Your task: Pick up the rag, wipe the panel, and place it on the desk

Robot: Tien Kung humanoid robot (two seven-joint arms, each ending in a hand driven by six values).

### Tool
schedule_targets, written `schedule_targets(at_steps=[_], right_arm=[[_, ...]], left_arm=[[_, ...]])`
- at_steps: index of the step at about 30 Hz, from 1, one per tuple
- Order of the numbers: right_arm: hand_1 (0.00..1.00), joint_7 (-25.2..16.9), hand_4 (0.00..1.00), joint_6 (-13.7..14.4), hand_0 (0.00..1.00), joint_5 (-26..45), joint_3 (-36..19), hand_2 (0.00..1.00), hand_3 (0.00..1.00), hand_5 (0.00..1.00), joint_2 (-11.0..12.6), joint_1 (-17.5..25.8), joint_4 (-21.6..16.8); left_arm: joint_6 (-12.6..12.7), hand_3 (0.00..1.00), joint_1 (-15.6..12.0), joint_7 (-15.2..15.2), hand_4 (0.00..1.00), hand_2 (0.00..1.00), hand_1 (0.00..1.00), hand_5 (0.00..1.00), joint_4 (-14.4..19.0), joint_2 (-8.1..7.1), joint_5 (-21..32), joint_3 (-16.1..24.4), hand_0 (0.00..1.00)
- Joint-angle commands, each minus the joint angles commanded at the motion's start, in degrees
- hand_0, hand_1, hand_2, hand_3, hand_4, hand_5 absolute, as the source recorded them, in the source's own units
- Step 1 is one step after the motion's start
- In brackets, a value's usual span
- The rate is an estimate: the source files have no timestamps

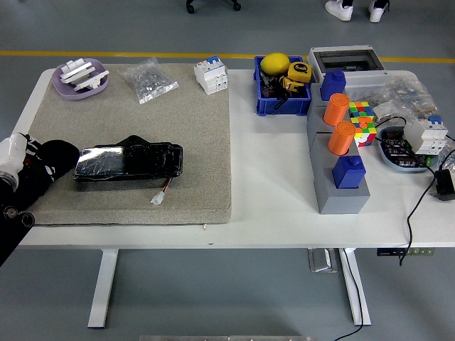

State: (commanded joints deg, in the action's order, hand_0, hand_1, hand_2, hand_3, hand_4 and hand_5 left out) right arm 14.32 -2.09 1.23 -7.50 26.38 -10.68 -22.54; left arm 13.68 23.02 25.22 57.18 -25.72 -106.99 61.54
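The panel (128, 161) is a glossy black slab lying on the grey mat (192, 142), with a small white plug on wires at its front right corner. Just left of it sits a dark rag (61, 151), a rounded black lump on the mat's left edge. My left hand (30, 177) comes in from the lower left and lies against the rag's left side. Black hand and black cloth merge, so I cannot see whether it grips the rag. A white wrist part (11, 151) shows at the picture's edge. My right arm is out of sight.
At the mat's back stand a purple dish (80, 78), a bag of small parts (148, 79) and a white breaker (211, 75). To the right are a blue bin (282, 85), a grey block with orange cylinders (340, 163), a colour cube (361, 121) and cables.
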Motion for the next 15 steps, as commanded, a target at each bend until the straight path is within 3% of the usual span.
schedule_targets(at_steps=[15], right_arm=[[0.705, 0.17, 0.998, 0.21, 0.760, -0.05, -0.07, 0.711, 0.707, 0.522, -0.06, -0.13, -0.02]], left_arm=[[-1.63, 0.711, 0.59, 1.32, 0.998, 0.725, 0.646, 0.198, 2.36, -1.22, 1.14, 0.25, 0.427]])
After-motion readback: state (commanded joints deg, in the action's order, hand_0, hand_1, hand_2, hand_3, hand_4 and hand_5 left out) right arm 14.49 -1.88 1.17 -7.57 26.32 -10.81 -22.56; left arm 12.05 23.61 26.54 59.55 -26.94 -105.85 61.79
